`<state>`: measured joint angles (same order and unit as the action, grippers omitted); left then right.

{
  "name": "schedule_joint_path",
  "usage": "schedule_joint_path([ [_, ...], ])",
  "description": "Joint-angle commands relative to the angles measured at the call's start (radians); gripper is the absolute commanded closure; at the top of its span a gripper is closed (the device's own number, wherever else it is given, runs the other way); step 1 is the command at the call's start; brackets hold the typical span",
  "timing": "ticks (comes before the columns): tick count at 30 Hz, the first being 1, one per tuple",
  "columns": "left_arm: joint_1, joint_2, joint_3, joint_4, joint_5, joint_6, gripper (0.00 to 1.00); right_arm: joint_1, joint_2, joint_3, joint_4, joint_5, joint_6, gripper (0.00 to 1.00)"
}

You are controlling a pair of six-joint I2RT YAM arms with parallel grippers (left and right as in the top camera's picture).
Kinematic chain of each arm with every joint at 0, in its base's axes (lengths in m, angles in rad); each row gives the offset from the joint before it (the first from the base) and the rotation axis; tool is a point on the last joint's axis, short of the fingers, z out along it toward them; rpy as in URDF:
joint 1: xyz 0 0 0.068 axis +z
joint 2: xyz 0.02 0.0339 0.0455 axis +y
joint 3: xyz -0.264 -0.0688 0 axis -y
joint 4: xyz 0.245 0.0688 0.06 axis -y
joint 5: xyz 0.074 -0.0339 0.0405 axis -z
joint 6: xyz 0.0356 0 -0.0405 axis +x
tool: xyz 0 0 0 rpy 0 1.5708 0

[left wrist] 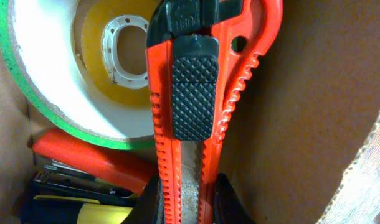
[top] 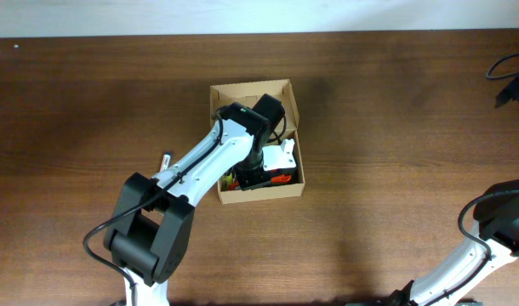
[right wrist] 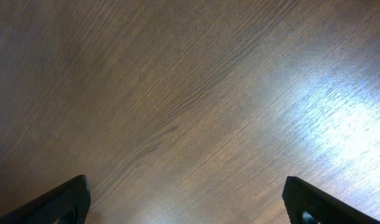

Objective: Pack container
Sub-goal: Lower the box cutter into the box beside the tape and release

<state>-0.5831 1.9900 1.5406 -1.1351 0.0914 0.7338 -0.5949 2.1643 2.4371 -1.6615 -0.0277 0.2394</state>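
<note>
One dark wood table (top: 396, 110), left hand (left wrist: 189, 202) gripping orange cutter (left wrist: 190, 93) inside container (top: 242, 92), right hand (right wrist: 187, 200) spread wide

A dark brown wooden table (top: 89, 102) fills the view. Just above centre, toward 12 o'clock, sits a small tan cardboard box (top: 238, 95) with its top open. A white-and-black left arm (top: 200, 166) slants from its black base at 7 o'clock into the box. The left gripper (top: 272, 172) hangs over the box's lower middle, with its jaws hidden. A red-orange object (top: 282, 179) shows just beneath it. A white-and-black right arm (top: 464, 263) bends at 4 o'clock. A black cable (top: 500, 68) lies at 2 o'clock.
</note>
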Motion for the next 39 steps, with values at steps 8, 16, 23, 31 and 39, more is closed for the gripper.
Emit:
schedule_joint_path([
  [8,-0.003,0.025,-0.009,0.004,0.026,0.016,0.94,-0.001,-0.028,-0.003,0.000,0.005,0.000,0.01],
  [16,-0.003,0.025,-0.009,0.003,0.029,0.016,0.81,-0.001,-0.028,-0.003,0.000,0.005,0.000,0.01],
  [23,-0.003,0.025,-0.009,0.003,0.029,0.012,0.69,-0.001,-0.028,-0.003,0.000,0.005,0.000,0.01],
  [31,-0.003,0.025,-0.008,0.003,0.029,0.012,0.52,-0.001,-0.028,-0.003,0.000,0.005,0.000,0.01],
  [39,-0.003,0.025,-0.008,0.006,0.028,0.012,0.33,-0.001,-0.028,-0.003,0.000,0.005,0.001,0.01],
])
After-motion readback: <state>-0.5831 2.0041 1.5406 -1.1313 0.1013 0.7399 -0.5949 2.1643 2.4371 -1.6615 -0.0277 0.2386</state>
